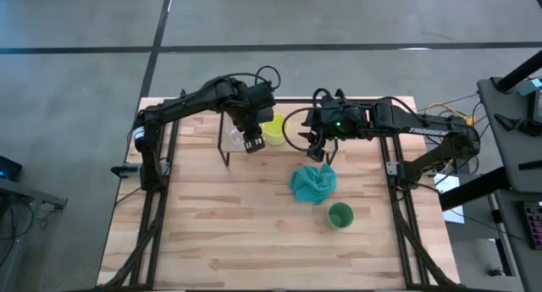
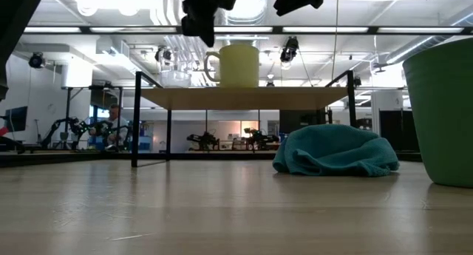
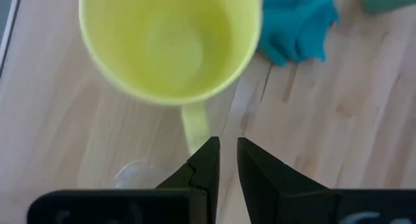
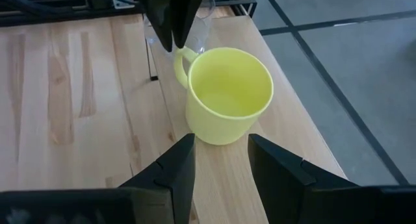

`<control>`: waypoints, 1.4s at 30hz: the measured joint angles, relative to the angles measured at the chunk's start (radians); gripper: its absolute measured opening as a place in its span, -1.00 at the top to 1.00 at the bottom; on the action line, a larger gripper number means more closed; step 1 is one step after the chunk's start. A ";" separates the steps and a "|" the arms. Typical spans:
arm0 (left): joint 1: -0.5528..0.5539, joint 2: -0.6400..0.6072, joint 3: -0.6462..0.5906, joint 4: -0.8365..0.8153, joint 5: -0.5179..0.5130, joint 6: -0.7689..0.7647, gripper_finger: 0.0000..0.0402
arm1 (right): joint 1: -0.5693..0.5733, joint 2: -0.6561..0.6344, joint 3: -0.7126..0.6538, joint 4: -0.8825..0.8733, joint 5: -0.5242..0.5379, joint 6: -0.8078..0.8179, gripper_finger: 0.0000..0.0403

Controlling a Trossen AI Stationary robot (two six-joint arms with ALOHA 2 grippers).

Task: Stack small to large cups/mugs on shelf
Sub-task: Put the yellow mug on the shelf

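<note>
The yellow mug (image 4: 229, 94) stands upright on the shelf (image 2: 244, 98), mouth up, its long axis vertical and its handle pointing toward the clear glass cup (image 2: 176, 77) just beside it. The left hand (image 3: 225, 160) hovers above the handle, fingers nearly closed on nothing. The right hand (image 4: 220, 160) hangs open and empty near the mug. Judging the next step, the glass should drop straight into the mug (avoiding the handle); the green cup (image 1: 340, 215) waits on the tabletop (image 1: 220, 233).
</note>
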 joint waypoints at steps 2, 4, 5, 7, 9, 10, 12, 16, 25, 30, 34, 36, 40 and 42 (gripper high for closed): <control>-0.005 -0.001 0.007 0.027 0.016 -0.002 0.80 | 0.000 0.000 0.000 0.000 0.000 0.000 0.32; -0.010 -0.005 0.015 0.042 0.019 -0.002 0.80 | 0.000 0.000 0.000 0.000 0.000 0.000 0.32; -0.011 -0.006 0.017 0.041 0.019 0.000 0.80 | 0.000 0.000 0.000 0.000 0.000 0.000 0.32; -0.011 -0.008 0.019 0.032 0.013 0.001 0.80 | 0.000 0.000 0.000 0.000 0.000 0.005 0.32; -0.011 -0.009 0.019 0.027 -0.025 0.001 0.80 | 0.000 0.000 0.000 0.000 0.000 0.018 0.32; -0.011 -0.009 0.019 0.028 -0.045 0.001 0.80 | 0.000 0.000 0.000 0.000 0.000 0.023 0.32; -0.011 -0.009 0.019 0.028 -0.092 0.002 0.80 | 0.000 0.000 0.000 0.000 0.000 0.023 0.32; -0.011 -0.008 0.015 0.029 -0.165 0.001 0.80 | 0.000 0.000 0.000 0.000 0.000 0.026 0.32; -0.010 -0.003 -0.038 0.027 -0.186 -0.024 0.80 | 0.000 0.000 0.000 0.000 0.000 0.026 0.32; -0.011 -0.002 -0.039 0.027 -0.186 -0.024 0.80 | 0.000 0.000 0.000 0.000 0.000 0.026 0.32; -0.011 -0.002 -0.039 0.027 -0.184 -0.026 0.80 | 0.000 0.000 0.000 0.000 0.000 0.026 0.32; -0.012 -0.002 -0.039 0.028 -0.175 -0.026 0.80 | 0.000 0.000 0.000 0.000 0.000 0.026 0.32; -0.016 -0.002 -0.038 0.029 -0.161 -0.028 0.80 | 0.000 0.000 0.000 0.000 0.000 0.025 0.32; -0.017 -0.002 -0.038 0.029 -0.160 -0.028 0.80 | 0.000 0.000 0.000 -0.003 0.000 0.025 0.32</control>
